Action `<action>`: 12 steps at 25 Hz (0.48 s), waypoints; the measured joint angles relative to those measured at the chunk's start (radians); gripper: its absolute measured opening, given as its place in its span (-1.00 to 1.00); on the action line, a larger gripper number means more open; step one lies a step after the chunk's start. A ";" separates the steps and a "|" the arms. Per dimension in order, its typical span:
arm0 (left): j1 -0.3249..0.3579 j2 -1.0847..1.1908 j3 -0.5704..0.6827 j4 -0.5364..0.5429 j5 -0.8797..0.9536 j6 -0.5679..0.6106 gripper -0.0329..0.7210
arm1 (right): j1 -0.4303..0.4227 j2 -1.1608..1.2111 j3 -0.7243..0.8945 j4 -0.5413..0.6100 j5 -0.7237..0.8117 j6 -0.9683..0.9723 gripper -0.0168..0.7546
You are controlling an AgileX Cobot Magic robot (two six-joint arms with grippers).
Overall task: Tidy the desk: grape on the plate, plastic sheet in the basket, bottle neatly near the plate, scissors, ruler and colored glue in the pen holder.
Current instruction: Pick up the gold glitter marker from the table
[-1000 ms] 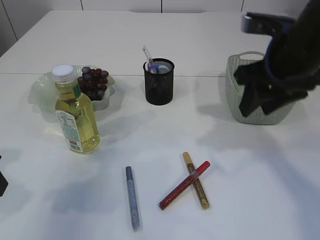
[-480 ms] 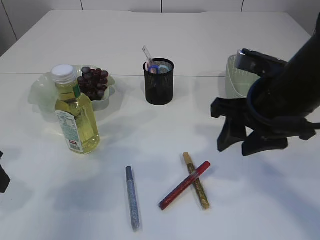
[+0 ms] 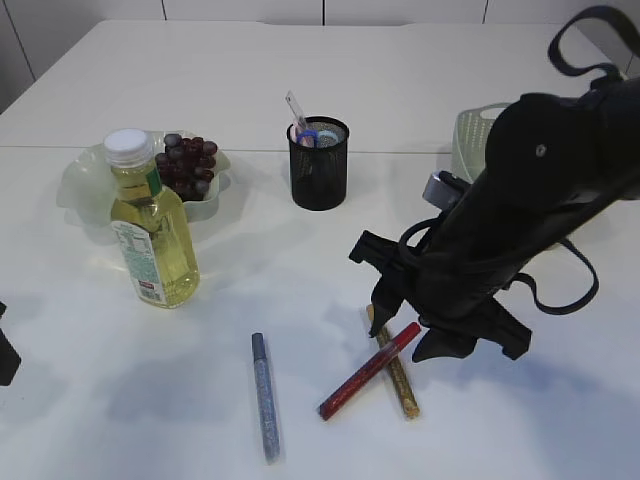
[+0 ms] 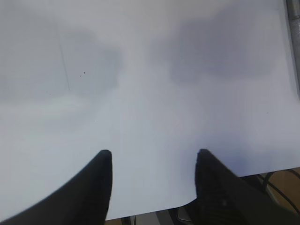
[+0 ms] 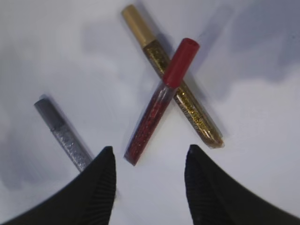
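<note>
Three colored glue sticks lie at the table's front: red (image 3: 368, 370) crossed over gold (image 3: 400, 385), silver (image 3: 265, 398) to their left. My right gripper (image 3: 405, 320) hangs open just above the crossed pair. In the right wrist view its jaws (image 5: 150, 149) stand apart and empty, with the red stick (image 5: 161, 101), the gold (image 5: 173, 79) and the silver (image 5: 63, 131) ahead. The bottle (image 3: 152, 225) stands upright before the plate (image 3: 80, 185), which holds the grape (image 3: 188, 165). Scissors (image 3: 322, 133) and ruler (image 3: 296, 108) stick out of the pen holder (image 3: 318, 165). My left gripper (image 4: 154, 152) is open over bare table. The plastic sheet is out of view.
The basket (image 3: 470, 130) stands at the back right, mostly hidden behind my right arm. The left arm shows only as a dark tip at the exterior view's left edge (image 3: 5, 355). The table's near edge runs just under the left fingers (image 4: 154, 211).
My right arm has swung from over the basket down and left, and now hangs over the crossed red and gold glue sticks. The left gripper and the objects have stayed put.
</note>
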 joint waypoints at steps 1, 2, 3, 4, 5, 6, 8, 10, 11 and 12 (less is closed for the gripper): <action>0.000 0.000 0.000 0.000 0.000 0.000 0.19 | 0.000 0.017 0.000 0.000 -0.010 0.034 0.04; 0.000 0.000 0.000 0.000 0.000 0.000 0.19 | 0.000 0.030 0.000 -0.004 -0.018 0.068 0.04; 0.000 0.000 0.000 0.000 0.000 0.000 0.19 | 0.000 0.039 0.000 -0.010 -0.026 0.104 0.04; 0.000 0.000 0.000 0.000 0.000 0.000 0.19 | 0.000 0.048 0.000 -0.022 -0.033 0.134 0.04; 0.000 0.000 0.000 0.000 0.000 0.000 0.19 | 0.000 0.055 0.000 -0.036 -0.038 0.169 0.04; 0.000 0.000 0.000 0.000 0.000 0.000 0.19 | 0.000 0.059 0.000 -0.050 -0.038 0.200 0.04; 0.000 0.000 0.000 0.000 0.000 0.000 0.19 | 0.000 0.073 0.000 -0.071 -0.044 0.242 0.04; 0.000 0.000 0.000 0.000 0.000 0.000 0.19 | 0.000 0.087 0.000 -0.082 -0.054 0.264 0.04; 0.000 0.000 0.000 0.000 0.000 0.000 0.19 | 0.000 0.097 0.000 -0.084 -0.058 0.268 0.04; 0.000 0.000 0.000 0.000 0.000 0.000 0.19 | 0.000 0.106 -0.002 -0.085 -0.063 0.272 0.04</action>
